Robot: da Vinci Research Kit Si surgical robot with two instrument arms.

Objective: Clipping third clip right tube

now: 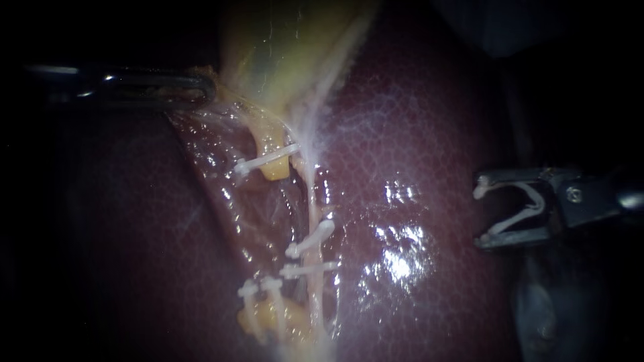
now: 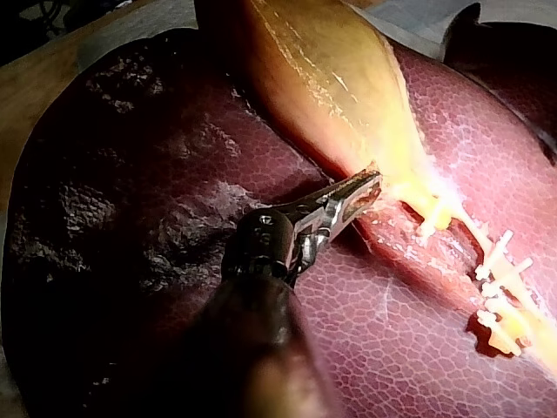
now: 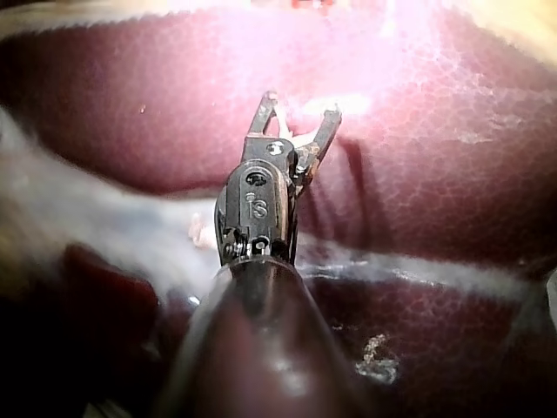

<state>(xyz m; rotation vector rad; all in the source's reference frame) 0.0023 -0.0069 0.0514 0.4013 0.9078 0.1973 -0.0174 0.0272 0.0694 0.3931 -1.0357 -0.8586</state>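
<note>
The right instrument (image 1: 480,214) hangs over the liver (image 1: 416,127), well apart from the right tube (image 1: 312,208). Its jaws stand wide, like a little mouth. A white clip (image 1: 513,222) sits between them and touches both jaws, so they have hold of it. The clip is open too, bent like a V, with its mouth toward the tube.

From where I stand, the job is to get that clip round the tube and squeeze it shut. I think it would go best if the instrument comes across slowly and level, so the tube slides right into the back of the V. One arm of the clip should go under the tube and one over it. The clip should cross the tube straight, not slanted. Its tips should poke out past the far side before the squeeze (or it may not lock). It should land on bare tube, near the two clips (image 1: 310,240) already there but not on top of them. There looks to be more bare tube above them than between them.

The left instrument (image 1: 204,87) has its jaws pinched on the low end of the gallbladder (image 1: 282,47). I think that makes the tube tight.

The right tube is thin, pale and wet. It runs down from the gallbladder along the edge of the liver, and the two clips cross it close together, low down
</note>
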